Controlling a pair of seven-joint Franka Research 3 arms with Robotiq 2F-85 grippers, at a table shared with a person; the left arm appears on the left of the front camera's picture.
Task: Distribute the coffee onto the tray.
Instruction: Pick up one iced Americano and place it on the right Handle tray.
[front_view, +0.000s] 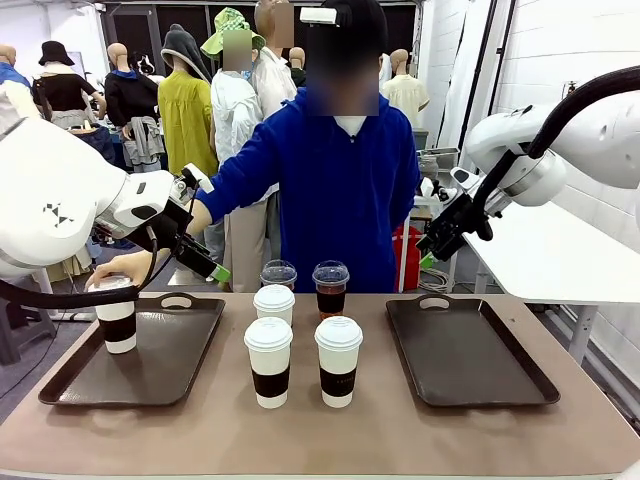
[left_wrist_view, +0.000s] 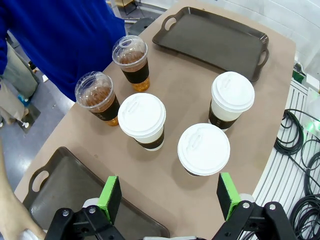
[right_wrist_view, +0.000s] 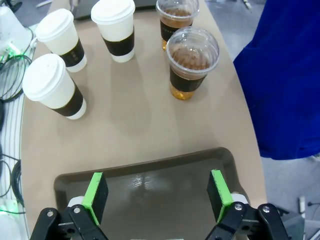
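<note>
On the left tray (front_view: 170, 355) stands one white cup (front_view: 118, 325), the person's hand (front_view: 125, 268) clasping its lid. Three white cups (front_view: 269, 362) (front_view: 338, 360) (front_view: 274, 303) and two clear amber-filled cups (front_view: 279, 275) (front_view: 330, 288) stand on the table (front_view: 300, 430). Left gripper (left_wrist_view: 170, 192), right gripper (right_wrist_view: 157, 192): wide open, empty.

The right tray (front_view: 470, 350) lies open, with bare surface (front_view: 380, 425) on all sides of it. On the left tray (front_view: 165, 365) one white cup (front_view: 118, 318) stands at the far left corner under the person's hand (front_view: 125, 268), and the bare forearm reaches in over that tray's far edge. Its near and right parts are free. Five cups block the middle between the trays: two clear cups (front_view: 330, 288) behind, three white cups (front_view: 268, 360) in front, with narrow gaps between them.
</note>
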